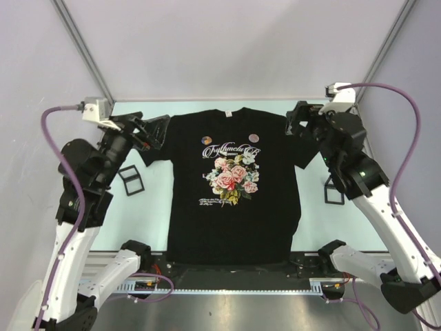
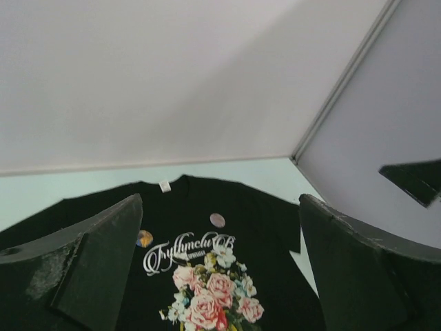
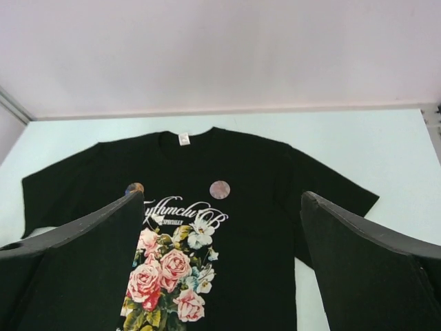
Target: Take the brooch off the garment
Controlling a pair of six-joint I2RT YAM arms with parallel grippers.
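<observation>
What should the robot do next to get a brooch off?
Probably lower the right gripper toward the pinkish brooch on the T-shirt: it lies nearer that arm, and the gripper is open, out by the sleeve, holding nothing.

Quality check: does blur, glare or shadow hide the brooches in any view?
Top external: even light, sharp, the colourful brooch and pinkish brooch clear on the black T-shirt. Left wrist: soft focus, left gripper's fingers dark and blurred, one partly covering the colourful brooch. Right wrist: sharper, no glare, same brooch partly hidden.
</observation>
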